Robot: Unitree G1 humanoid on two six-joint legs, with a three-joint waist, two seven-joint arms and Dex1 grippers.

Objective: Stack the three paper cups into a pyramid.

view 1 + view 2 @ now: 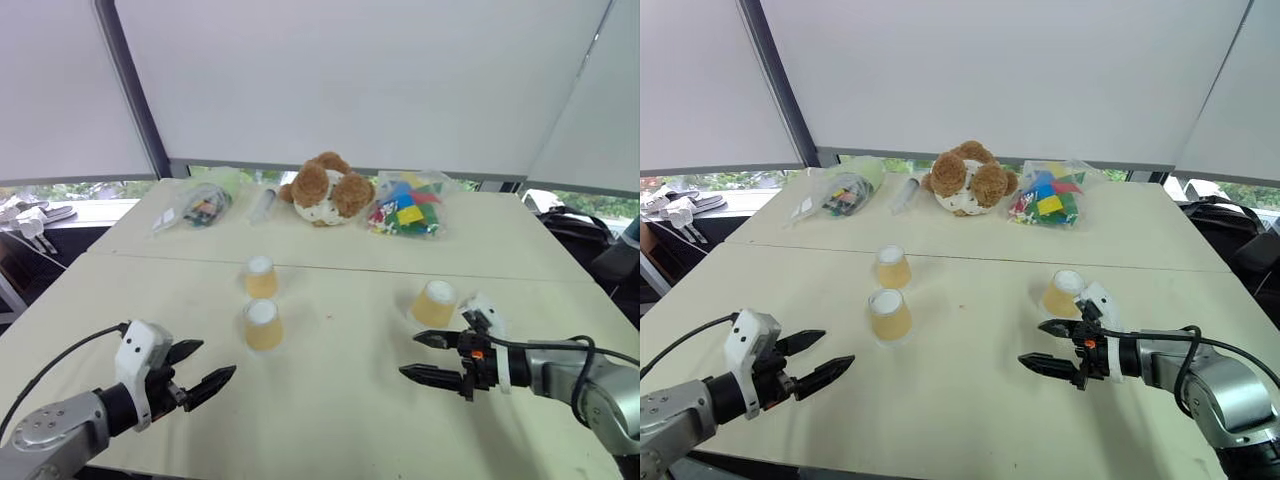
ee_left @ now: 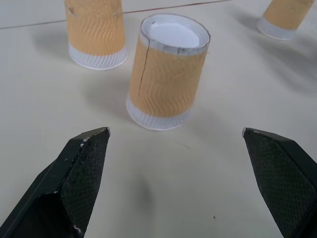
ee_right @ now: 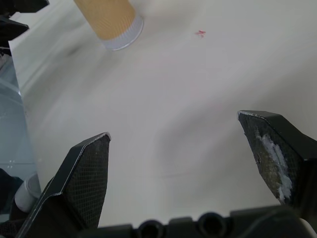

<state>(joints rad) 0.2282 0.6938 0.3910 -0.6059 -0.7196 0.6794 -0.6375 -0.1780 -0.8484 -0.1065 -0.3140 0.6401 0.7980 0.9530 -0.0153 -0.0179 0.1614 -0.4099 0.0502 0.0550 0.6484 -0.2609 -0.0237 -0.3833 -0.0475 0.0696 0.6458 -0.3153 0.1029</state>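
Both claws, left claw [image 1: 205,367] and right claw [image 1: 426,357], hover spread and empty over pale matte counter [image 1: 330,400]. Fuzzy brown teddy bear [image 1: 323,188] at back. Three ribbed tan paper cups [image 1: 263,324] [image 1: 261,277] [image 1: 435,303] stand inverted, separate, unstacked.

My left gripper [image 1: 205,368] has two black, pointed fingers with a fine woven, carbon-like texture, and the tips are worn pale at the edges. They come out of a white, boxy plastic block, behind which sits a black collar and then a silver-grey metal forearm with a round cap. A black cable loops from that white block back along the arm. My right gripper [image 1: 428,357] has the same black tapered fingers [image 3: 277,158]; one carries whitish scuff marks. Its base is a black bar with round screw holes. Behind the fingers sits a white housing, an orange spot, black cables and a silver-grey forearm.
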